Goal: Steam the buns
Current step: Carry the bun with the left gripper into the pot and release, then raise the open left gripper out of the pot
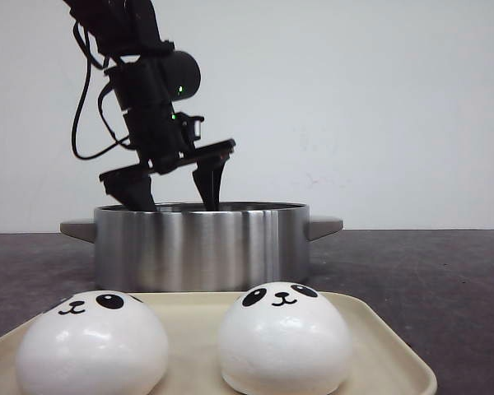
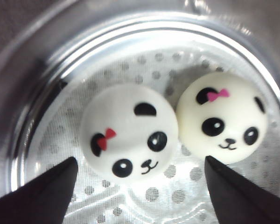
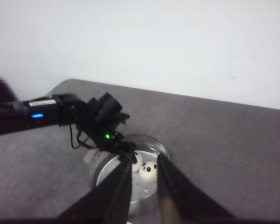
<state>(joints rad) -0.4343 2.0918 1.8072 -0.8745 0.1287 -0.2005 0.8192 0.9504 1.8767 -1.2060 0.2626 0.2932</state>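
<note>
Two buns [image 2: 129, 137] [image 2: 226, 116] are sitting side by side, nearly touching, on the perforated steamer plate [image 2: 151, 193] inside the steel pot [image 1: 202, 247]; two more [image 1: 92, 344] [image 1: 284, 339] are waiting on the beige tray [image 1: 395, 362] on the desk [image 1: 428, 271]. Your left gripper [image 1: 174, 193] is hanging over the pot, fingers [image 2: 42, 196] spread wide and holding nothing. Any sideways drift is risking clipping the rim or nudging the seated buns. Your right gripper [image 3: 142, 186] is showing a narrow gap and gripping nothing.
</note>
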